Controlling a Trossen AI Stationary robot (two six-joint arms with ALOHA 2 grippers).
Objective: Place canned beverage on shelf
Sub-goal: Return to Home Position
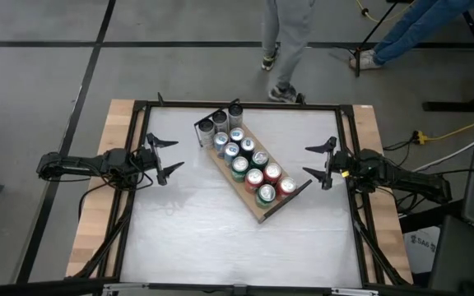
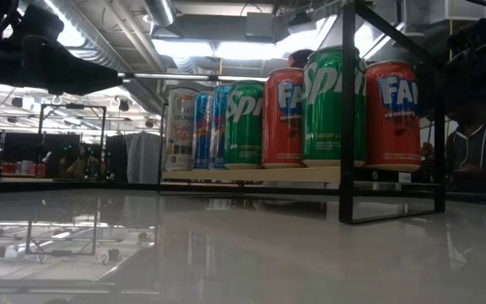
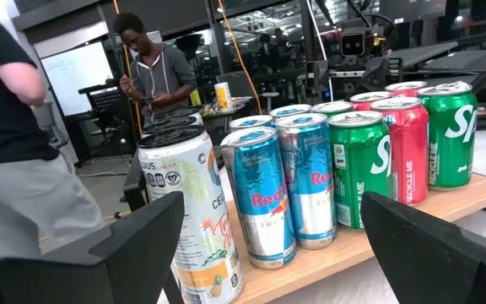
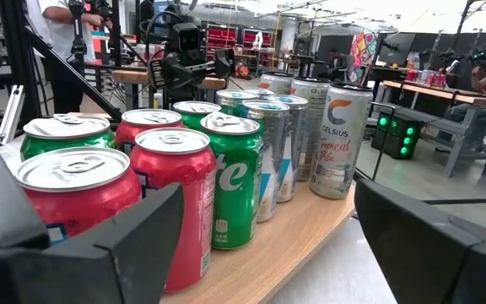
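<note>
Stowage appeared complete, the cans (image 1: 239, 164) standing in rows on the shelf (image 1: 253, 207) at mid-table (image 1: 188, 238), while the left claw (image 1: 178, 154) and right claw (image 1: 306, 160) hung open and empty at opposite sides, so only parking both arms seemed outstanding.

- The shelf (image 1: 276, 208) lies slantwise mid-surface (image 1: 196, 230), running from upper left to lower right in the high view.
- Cans (image 1: 245, 160) stand on it in two rows.
- The left gripper (image 1: 175, 154) sits left of the shelf and the right gripper (image 1: 309, 160) right of it, both apart from it.
- A person's legs (image 1: 286, 41) are at top centre, beyond the surface.
</note>
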